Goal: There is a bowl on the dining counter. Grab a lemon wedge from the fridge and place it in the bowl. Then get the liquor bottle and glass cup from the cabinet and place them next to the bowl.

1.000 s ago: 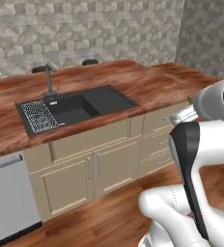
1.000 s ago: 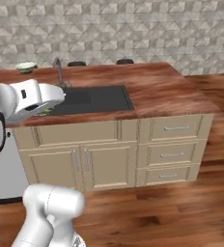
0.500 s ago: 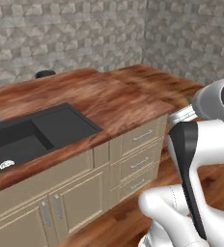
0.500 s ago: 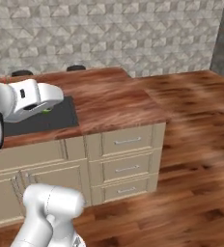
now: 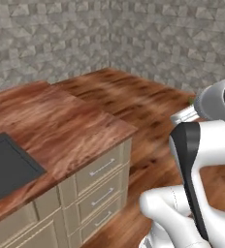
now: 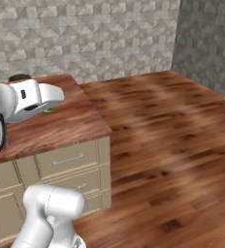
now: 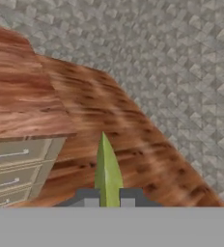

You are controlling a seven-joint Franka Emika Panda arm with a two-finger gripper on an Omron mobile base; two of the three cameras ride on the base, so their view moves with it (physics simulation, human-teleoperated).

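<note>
One lemon wedge (image 7: 106,170) sits pinched between the jaws, and that's the story right now. In the hand view the gripper (image 7: 107,196) has its two dark tips pressed nearly together on the wedge's base, the pale green sliver pointing straight out ahead of the hand. That narrow clamp makes sense: a thin slice needs the jaws almost closed to stay put while the base travels.

Out front, the reddish-brown dining counter (image 5: 61,131) runs off to the left in the left base view, with a corner of the black sink (image 5: 8,167) just showing and beige drawers (image 5: 102,169) under the counter end. Wood floor (image 6: 172,126) stretches away to the stone-patterned wall (image 6: 85,34).

From the right base view, the white forearm hangs above the counter end, and a speck of green (image 6: 48,111) peeks out at its tip, probably the wedge, though it's too small to be sure.

The hand rides high, clear of the counter top, a sensible carry height. The wedge is still to be delivered, my read: carrying phase, bottle and cup still ahead.
</note>
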